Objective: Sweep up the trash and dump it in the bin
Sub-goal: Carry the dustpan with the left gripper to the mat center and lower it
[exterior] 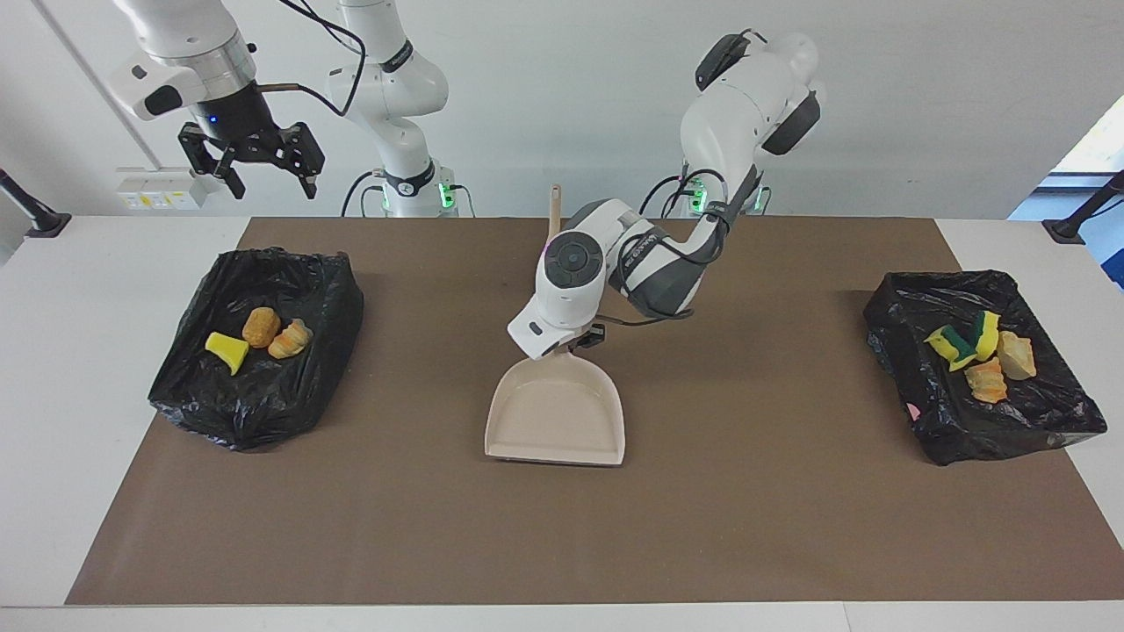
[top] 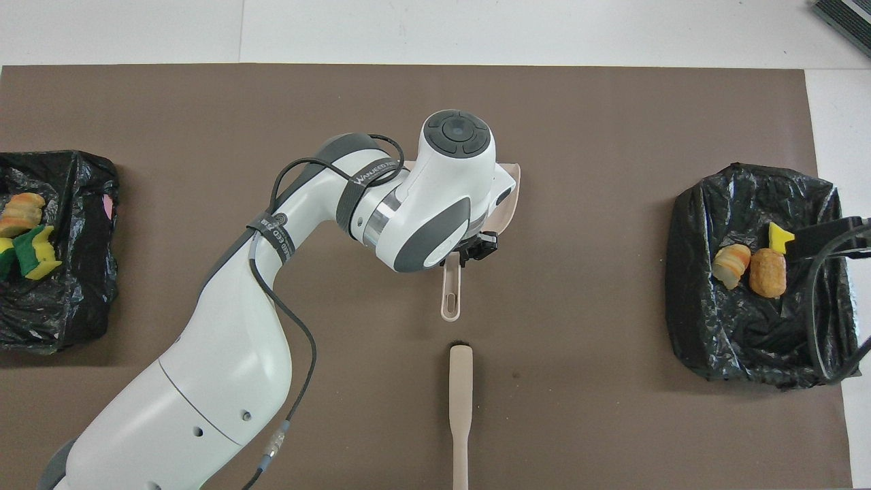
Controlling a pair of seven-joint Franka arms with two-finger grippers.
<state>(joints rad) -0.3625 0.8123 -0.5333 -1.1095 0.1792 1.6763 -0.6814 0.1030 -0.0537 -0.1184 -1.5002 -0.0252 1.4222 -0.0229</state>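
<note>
The beige dustpan [exterior: 555, 412] is held empty over the brown mat at mid-table. My left gripper [exterior: 571, 347] is low and grips its handle [top: 450, 292]. Three pieces of trash, a yellow sponge chunk [exterior: 226, 351] and two tan lumps [exterior: 261, 326], lie in the black-lined bin [exterior: 263, 404] at the right arm's end. Several more pieces [exterior: 979, 355] lie in the other black-lined bin [exterior: 1010, 430] at the left arm's end. My right gripper [exterior: 268, 184] is open and empty, raised high over the first bin [top: 742, 340].
A beige brush [top: 461, 401] lies on the mat nearer to the robots than the dustpan, in line with its handle; it also shows in the facing view [exterior: 555, 211]. The brown mat [exterior: 790, 509] covers most of the white table.
</note>
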